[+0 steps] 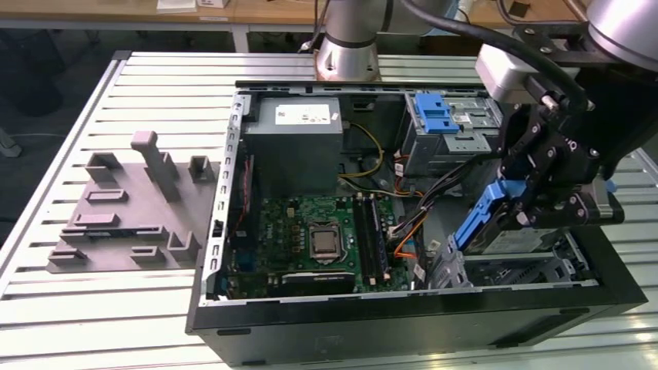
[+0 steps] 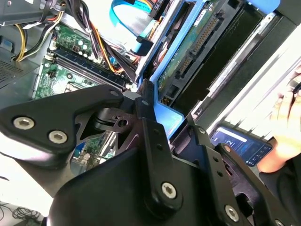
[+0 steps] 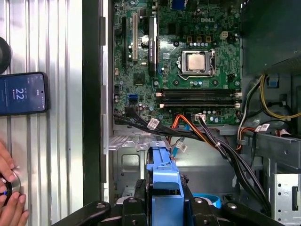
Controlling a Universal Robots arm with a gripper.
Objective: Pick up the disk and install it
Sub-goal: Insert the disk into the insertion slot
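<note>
Disk hangs tilted, clamped in the gripper.

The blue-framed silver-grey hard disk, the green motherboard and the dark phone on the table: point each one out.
Blue-framed silver-grey hard disk [image 1: 479, 218]: exterior view, on its blue carrier edge.
Green motherboard [image 3: 181, 89]: first wrist view, near its memory slots.
Dark phone [image 3: 22, 93]: first wrist view, on its screen.

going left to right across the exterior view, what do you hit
grey moulded fixture tray → grey power supply box with a white sticker → green motherboard → blue-framed silver disk held by the black gripper
</note>
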